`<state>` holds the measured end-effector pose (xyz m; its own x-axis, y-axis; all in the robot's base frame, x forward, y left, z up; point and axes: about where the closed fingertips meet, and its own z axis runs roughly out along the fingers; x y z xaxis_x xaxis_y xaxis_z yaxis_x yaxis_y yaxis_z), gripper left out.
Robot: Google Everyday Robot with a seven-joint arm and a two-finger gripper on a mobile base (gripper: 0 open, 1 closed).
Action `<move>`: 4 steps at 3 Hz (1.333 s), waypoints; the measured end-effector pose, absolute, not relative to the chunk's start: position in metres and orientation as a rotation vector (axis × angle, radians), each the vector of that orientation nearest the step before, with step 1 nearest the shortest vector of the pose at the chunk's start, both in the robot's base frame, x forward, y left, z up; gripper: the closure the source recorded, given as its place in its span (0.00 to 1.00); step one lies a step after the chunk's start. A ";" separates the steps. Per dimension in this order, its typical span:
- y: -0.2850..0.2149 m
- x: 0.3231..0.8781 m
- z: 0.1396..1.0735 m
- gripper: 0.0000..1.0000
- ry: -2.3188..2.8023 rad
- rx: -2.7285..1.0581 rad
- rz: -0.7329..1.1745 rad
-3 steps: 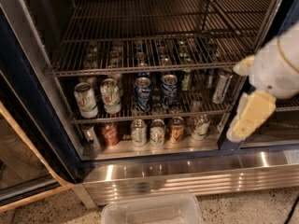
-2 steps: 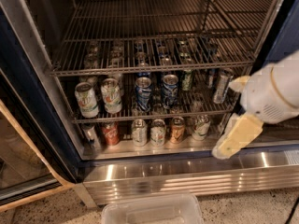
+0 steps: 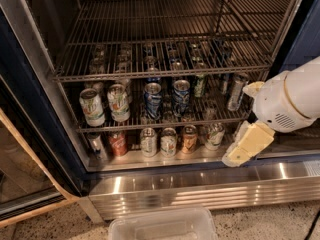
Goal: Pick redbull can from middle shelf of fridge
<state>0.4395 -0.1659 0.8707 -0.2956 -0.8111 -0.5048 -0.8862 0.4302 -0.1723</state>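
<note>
The redbull can (image 3: pixel 236 92) is slim and silver-grey and stands upright at the right end of the middle shelf (image 3: pixel 165 126), a dark wire rack inside the open fridge (image 3: pixel 45 114). My gripper (image 3: pixel 247 145), cream-coloured at the end of a white arm (image 3: pixel 290 101), hangs in front of the fridge's lower right. It is below the redbull can and slightly to its right, apart from it and outside the shelf. It holds nothing that I can see.
Two white-and-green cans (image 3: pixel 92 107) and two wider blue-and-silver cans (image 3: pixel 153 100) share the middle shelf, with a green can (image 3: pixel 200 85) behind. Several cans (image 3: pixel 168 142) stand on the pale floor panel. A bare upper rack (image 3: pixel 165 49), the ribbed steel base (image 3: pixel 200 189) and a clear plastic bin (image 3: pixel 162 226) are below and around.
My gripper and arm have moved down and to the left, from beside the redbull can to below the middle shelf's front rail. The cans have not moved.
</note>
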 end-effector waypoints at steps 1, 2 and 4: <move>-0.164 0.443 0.864 0.00 2.145 -1.381 0.194; -0.164 0.454 0.845 0.00 2.128 -1.273 0.211; -0.175 0.488 0.834 0.00 2.071 -1.100 0.181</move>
<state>0.4878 -0.1752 0.8341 -0.3311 -0.6469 -0.6869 -0.7566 0.6170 -0.2165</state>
